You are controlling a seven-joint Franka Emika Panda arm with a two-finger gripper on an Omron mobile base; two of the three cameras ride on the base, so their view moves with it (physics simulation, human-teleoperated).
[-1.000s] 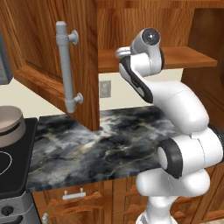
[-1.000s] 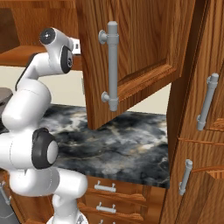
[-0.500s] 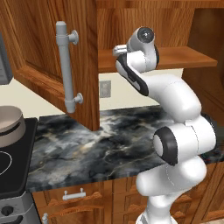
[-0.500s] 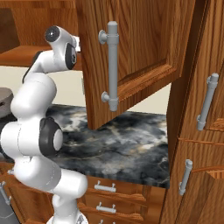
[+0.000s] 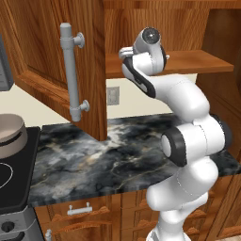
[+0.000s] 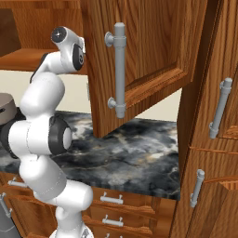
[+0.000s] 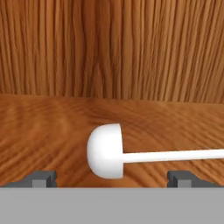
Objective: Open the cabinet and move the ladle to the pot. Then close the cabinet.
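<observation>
The cabinet stands open, its left door (image 5: pixel 42 56) and right door (image 6: pixel 153 51) swung out toward me. My hand reaches in over the shelf (image 5: pixel 197 63). On that shelf (image 7: pixel 52 131) lies the white ladle (image 7: pixel 107 151), its bowl to the left and its thin handle running off to the right. My gripper (image 7: pixel 112 177) is open, level with the ladle's bowl. One fingertip is to the left of the bowl and the other is right of it, just below the handle; neither touches the ladle. The grey pot (image 5: pixel 9 136) sits on the stove at the far left, cut by the frame edge.
A dark marble counter (image 5: pixel 103 160) runs below the cabinet, with drawers (image 6: pixel 111 200) under it. The black stove (image 5: pixel 12 188) is to the left. A tall wooden unit with bar handles (image 6: pixel 218 109) stands at the right. The open doors' long handles (image 5: pixel 73 75) jut out on both sides of my arm.
My arm has turned at its lower joints and the hand has shifted slightly up and further toward the shelf. The gripper stays open and the doors have not moved.
</observation>
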